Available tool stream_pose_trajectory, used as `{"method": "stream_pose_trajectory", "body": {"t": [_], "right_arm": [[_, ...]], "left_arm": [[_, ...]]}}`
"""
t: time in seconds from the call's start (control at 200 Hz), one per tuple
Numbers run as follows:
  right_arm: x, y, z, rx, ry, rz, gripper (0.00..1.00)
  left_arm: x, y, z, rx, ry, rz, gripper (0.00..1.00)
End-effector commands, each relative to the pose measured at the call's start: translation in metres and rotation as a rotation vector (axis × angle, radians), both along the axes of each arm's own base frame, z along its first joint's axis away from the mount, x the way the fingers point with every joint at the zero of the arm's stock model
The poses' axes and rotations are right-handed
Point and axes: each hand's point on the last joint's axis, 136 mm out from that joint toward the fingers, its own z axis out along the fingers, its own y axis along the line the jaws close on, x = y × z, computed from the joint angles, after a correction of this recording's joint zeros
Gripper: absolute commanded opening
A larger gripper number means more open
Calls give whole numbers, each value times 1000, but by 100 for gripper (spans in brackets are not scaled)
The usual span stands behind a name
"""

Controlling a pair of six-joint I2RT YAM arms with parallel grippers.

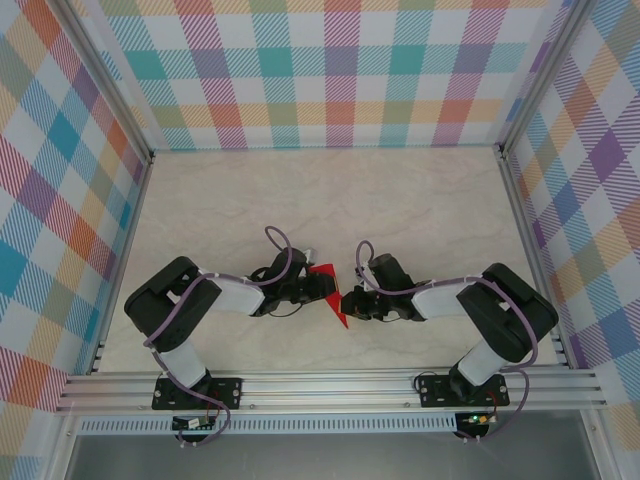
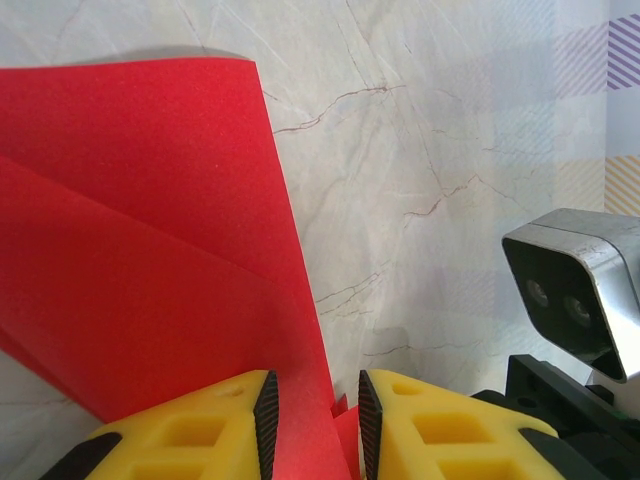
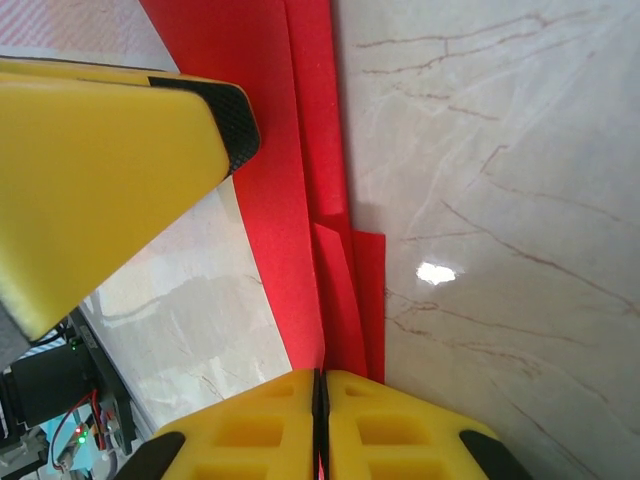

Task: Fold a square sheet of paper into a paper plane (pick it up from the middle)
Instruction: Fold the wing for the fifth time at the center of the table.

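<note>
holds the half-folded red paper [image 1: 338, 312] between the two arms at the front centre of the marbled table [image 1: 420, 210], seemingly so both can reach its creases; cannot tell whether it touches the surface. pinches the narrow layered edge with the right gripper [image 3: 320, 385], pads pressed together, probably to pin the folds. keeps the left gripper's fingers apart over the broader flap, red filling the narrow gap, likely as an anchor.
</note>
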Motion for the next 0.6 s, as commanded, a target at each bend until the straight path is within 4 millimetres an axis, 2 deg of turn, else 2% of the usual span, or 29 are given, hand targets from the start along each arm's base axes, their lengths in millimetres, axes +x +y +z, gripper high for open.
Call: {"method": "stream_pose_trajectory", "body": {"t": [0.0, 0.12, 0.26, 0.405, 0.595], "right_arm": [[-21, -25, -28, -143, 92, -10, 11], [-22, -29, -29, -179, 96, -16, 12], [-22, -24, -18, -159, 71, -1, 17], [-25, -23, -12, -167, 56, 17, 19], [-31, -25, -22, -222, 83, 36, 18]], "left_arm": [[-7, 1, -25, 61, 50, -17, 30], [-8, 1, -27, 67, 61, -23, 30], [-8, 0, -28, 68, 66, -25, 30], [-8, -2, -28, 65, 69, -29, 30], [-8, -3, -28, 61, 74, -35, 30]]}}
